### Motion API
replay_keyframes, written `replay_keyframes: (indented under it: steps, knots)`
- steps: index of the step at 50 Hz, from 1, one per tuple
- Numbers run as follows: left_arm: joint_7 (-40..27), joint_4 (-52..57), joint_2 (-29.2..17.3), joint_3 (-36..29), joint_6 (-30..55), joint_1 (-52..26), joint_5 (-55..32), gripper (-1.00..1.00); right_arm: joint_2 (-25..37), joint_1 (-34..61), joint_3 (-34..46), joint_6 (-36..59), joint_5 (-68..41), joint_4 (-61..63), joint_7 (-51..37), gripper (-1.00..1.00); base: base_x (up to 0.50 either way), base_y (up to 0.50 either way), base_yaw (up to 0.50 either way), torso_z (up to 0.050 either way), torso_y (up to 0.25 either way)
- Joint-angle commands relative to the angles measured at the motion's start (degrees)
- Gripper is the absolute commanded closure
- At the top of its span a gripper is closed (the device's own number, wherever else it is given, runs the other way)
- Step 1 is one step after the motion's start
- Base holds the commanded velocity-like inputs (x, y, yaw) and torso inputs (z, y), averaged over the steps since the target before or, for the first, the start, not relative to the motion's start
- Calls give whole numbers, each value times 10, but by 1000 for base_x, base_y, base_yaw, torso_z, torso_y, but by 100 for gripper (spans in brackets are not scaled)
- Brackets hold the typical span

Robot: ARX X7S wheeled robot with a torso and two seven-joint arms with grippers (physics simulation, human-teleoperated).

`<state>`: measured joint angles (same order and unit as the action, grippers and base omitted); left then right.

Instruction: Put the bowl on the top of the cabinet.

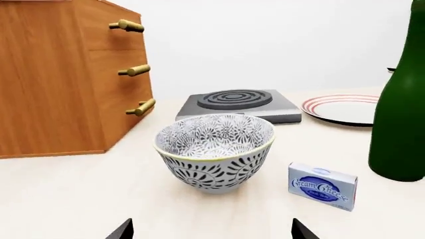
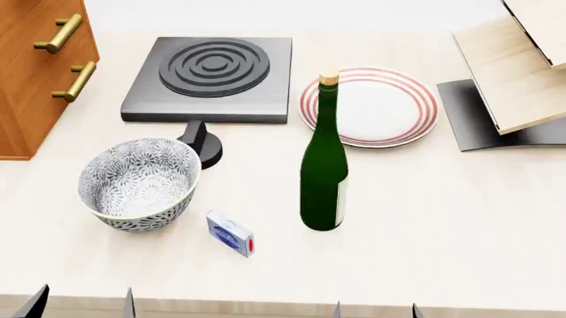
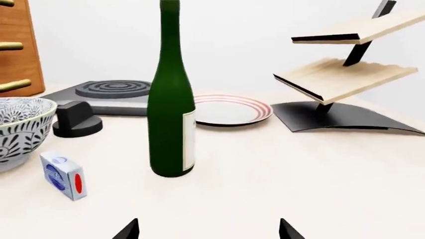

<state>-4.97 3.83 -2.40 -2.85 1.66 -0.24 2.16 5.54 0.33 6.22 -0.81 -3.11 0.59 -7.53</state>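
You have not yet begun the lift: the bowl (image 2: 139, 184) sits tilted on the pale table (image 2: 442, 232), untouched, just in front of the cabinet (image 2: 36, 73), which stands at the table's left edge with its top out of sight. All of the work is left, by my reading: grasp, raise, place.

Your left gripper (image 1: 211, 230) faces the bowl with its tips spread wide, holding nothing. Your right gripper (image 3: 207, 229) is also spread wide and empty, facing the green bottle (image 2: 324, 173).

The bowl is empty. The red-ringed plate (image 2: 380, 109) beyond the bottle holds nothing. A small cream cheese box (image 2: 230, 234) lies just beside the bowl.
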Motion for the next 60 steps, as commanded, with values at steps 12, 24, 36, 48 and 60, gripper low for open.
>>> replay_keyframes:
  steps: [12,24,36,48,60]
  knots:
    - [-3,17,-21,-15,16,9,-61,-100,24,5,24,98,-1,136,-28,-100,0,0,0,0,0]
    - [-23,167,-36,-28,121,2,-56,-100,41,32,23,195,1,264,-38,-100,0,0,0,0,0]
    - [-37,259,-49,-39,185,-13,-54,-100,48,50,18,245,-11,330,-43,-100,0,0,0,0,0]
    - [-47,276,-55,-44,189,-14,-57,-100,49,50,18,240,-17,328,-50,-100,0,0,0,0,0]
    - [-55,279,-61,-51,183,-8,-59,-100,45,42,0,210,-40,312,-55,-100,0,38,0,0,0]
